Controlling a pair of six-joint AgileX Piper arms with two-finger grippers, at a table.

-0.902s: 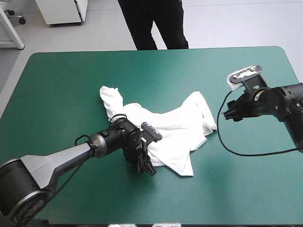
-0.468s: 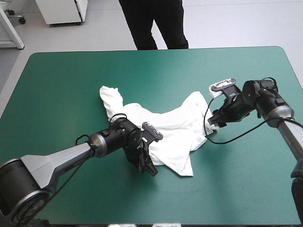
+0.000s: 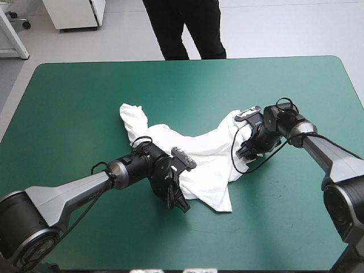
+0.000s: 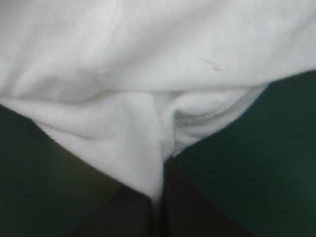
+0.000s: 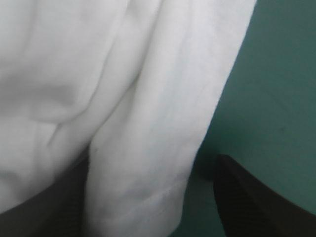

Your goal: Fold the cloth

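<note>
Sprawling crumpled on teal-green cover [image 3: 85,96]: white T-shirt [image 3: 210,151]. Left gripper [image 4: 160,197] clamped tight on its near edge; right gripper [image 5: 148,168] partly open, shirt's right edge between its fingers.

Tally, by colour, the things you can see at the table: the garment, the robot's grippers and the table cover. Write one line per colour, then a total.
White: 1, the T-shirt
Black: 2, the left gripper and the right gripper
Teal-green: 1, the table cover
Total: 4
</note>
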